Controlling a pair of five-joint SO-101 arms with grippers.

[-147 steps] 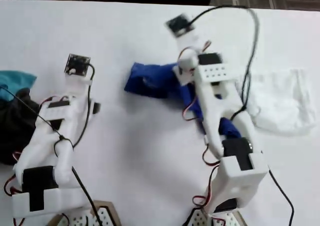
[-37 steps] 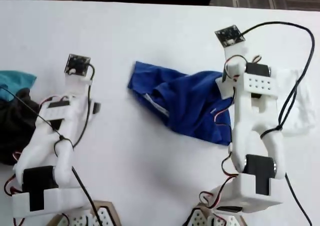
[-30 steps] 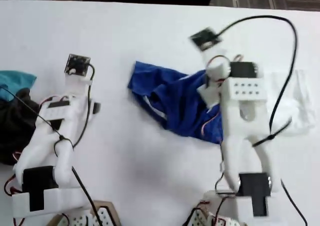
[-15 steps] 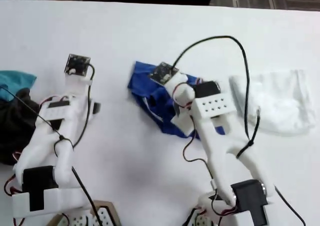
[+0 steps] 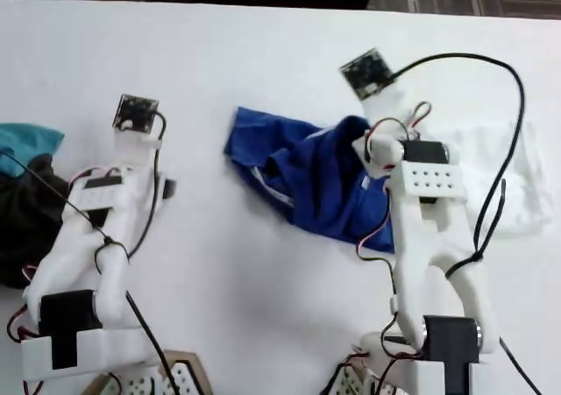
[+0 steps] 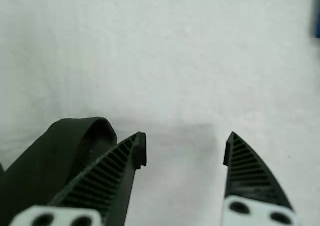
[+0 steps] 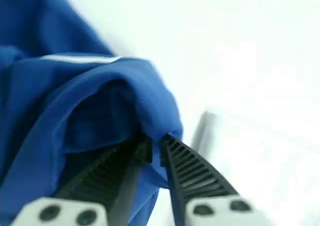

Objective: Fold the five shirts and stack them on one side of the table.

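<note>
A blue shirt (image 5: 307, 176) lies crumpled across the middle of the white table (image 5: 263, 53). My right gripper (image 7: 155, 146) is shut on a fold of the blue shirt (image 7: 75, 100), near the shirt's right end beside the white shirt (image 5: 495, 180). The right arm (image 5: 421, 211) covers part of the blue cloth in the high view. My left gripper (image 6: 185, 148) stands open over bare table, left of the blue shirt, with nothing between its fingers. The left arm (image 5: 105, 211) sits at the left of the table.
A teal shirt (image 5: 26, 137) and a dark shirt (image 5: 26, 220) are piled at the table's left edge. A black cable (image 5: 473, 71) loops above the right arm. The far side of the table is open surface.
The right arm has swung back and forth; since half a second ago it moved right, dragging the pinched blue shirt out wider again. The left arm has stayed still.
</note>
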